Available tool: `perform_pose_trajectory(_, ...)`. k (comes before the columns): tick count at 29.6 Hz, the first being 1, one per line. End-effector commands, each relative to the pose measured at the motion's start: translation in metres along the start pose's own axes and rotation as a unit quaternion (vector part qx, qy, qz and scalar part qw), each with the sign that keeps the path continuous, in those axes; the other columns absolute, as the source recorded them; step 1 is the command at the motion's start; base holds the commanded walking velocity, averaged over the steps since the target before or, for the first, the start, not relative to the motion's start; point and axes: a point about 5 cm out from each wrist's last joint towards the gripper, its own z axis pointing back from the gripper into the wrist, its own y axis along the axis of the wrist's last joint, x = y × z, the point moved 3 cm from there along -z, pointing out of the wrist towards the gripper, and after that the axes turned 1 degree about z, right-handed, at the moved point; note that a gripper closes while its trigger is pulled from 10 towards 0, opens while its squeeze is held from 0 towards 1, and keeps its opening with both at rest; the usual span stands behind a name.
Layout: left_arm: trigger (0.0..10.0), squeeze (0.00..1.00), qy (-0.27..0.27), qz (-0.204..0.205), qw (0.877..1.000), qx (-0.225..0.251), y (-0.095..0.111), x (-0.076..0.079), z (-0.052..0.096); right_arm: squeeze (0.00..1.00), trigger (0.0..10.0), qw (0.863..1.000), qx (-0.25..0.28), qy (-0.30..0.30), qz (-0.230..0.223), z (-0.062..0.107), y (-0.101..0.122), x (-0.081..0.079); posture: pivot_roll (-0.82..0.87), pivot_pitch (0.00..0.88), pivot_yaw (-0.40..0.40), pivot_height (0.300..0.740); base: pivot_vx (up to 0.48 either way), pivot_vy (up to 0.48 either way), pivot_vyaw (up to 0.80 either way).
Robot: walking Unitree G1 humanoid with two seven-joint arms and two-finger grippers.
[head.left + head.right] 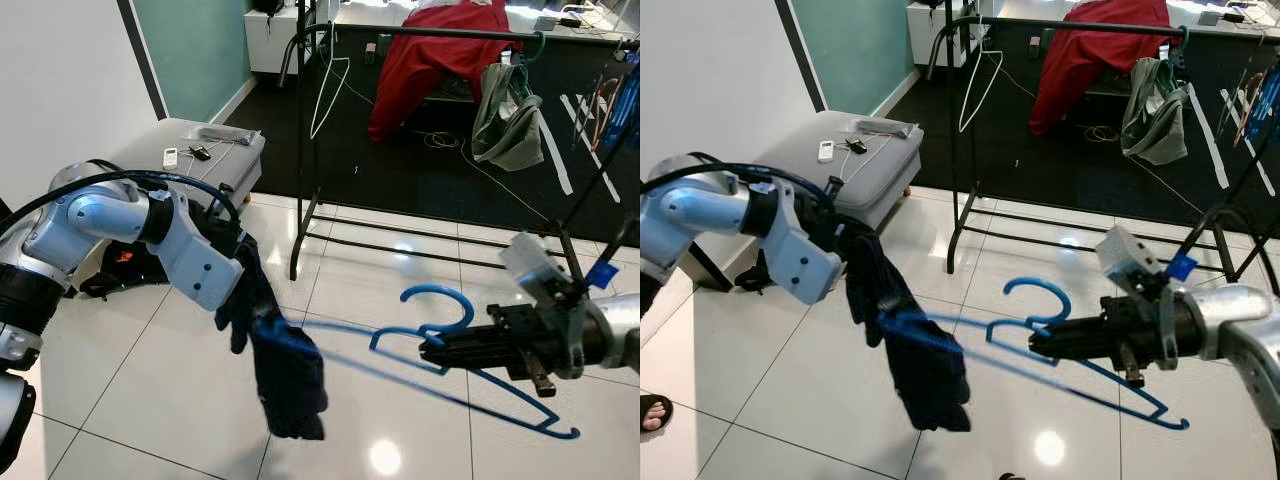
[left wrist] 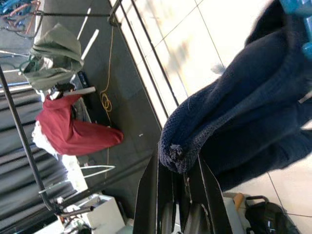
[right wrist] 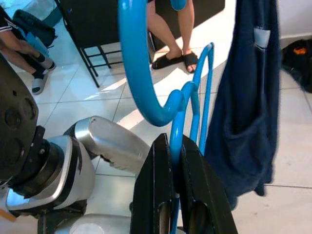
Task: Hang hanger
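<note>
The right claw [image 1: 432, 350] is clamped on the blue hanger [image 1: 440, 335] just below its hook, holding it out low over the tiled floor [image 1: 380, 270], with the hook curling upward and the frame tilted down. The left claw [image 1: 240, 262] is closed on a dark garment [image 1: 285, 370] that hangs behind the far end of the hanger and sags beneath it. The clothes rail [image 1: 440, 33] stands well apart, further back, already carrying a white hanger [image 1: 328, 90] and a grey-green garment [image 1: 505, 110].

The likely trouble is the garment: it is not on the hanger yet, so lifting or tilting the hanger toward the rail now would leave it behind. The two arms also hold one thing each, the garment and the hanger, so if they move out of step, the cloth could drag the hanger crooked in the right claw's thin grip, and the hook would then miss the rail
</note>
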Motion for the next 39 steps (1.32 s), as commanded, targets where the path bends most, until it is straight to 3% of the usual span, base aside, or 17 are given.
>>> perform_pose_trajectory(1, 10.0, 0.0, 0.002, -0.007, 1.0, -0.006, 0.0, -0.004, 0.003, 0.0, 10.0, 1.0, -0.012, 0.008, 0.005, -0.003, 0.0, -0.003, -0.04, 0.093, 0.043, 0.74, 0.0, 0.0, 0.0)
perform_pose_trajectory(10, 10.0, 0.0, 0.006, -0.01, 1.0, 0.001, 0.004, -0.007, 0.002, 0.0, 10.0, 1.0, -0.001, -0.009, 0.012, -0.001, 0.005, 0.001, -0.04, 0.089, 0.042, 0.74, 0.0, 0.0, 0.0)
perform_pose_trajectory(19, 10.0, 0.0, 0.006, -0.015, 1.0, 0.008, 0.008, -0.008, 0.001, 0.0, 10.0, 0.995, 0.023, -0.09, 0.04, 0.005, 0.015, 0.026, -0.04, 0.084, 0.041, 0.74, 0.0, 0.0, 0.0)
perform_pose_trajectory(32, 10.0, 0.0, 0.008, -0.016, 1.0, 0.011, 0.01, -0.009, 0.0, 0.0, 10.0, 0.995, 0.029, -0.084, 0.041, 0.0, 0.015, 0.028, -0.04, 0.084, 0.04, 0.74, 0.0, 0.0, 0.0)
perform_pose_trajectory(39, 10.0, 0.0, 0.01, -0.016, 1.0, 0.014, 0.01, -0.009, 0.0, 0.0, 10.0, 0.998, 0.036, -0.03, 0.029, -0.011, 0.016, 0.018, -0.04, 0.089, 0.041, 0.74, 0.0, 0.0, 0.0)
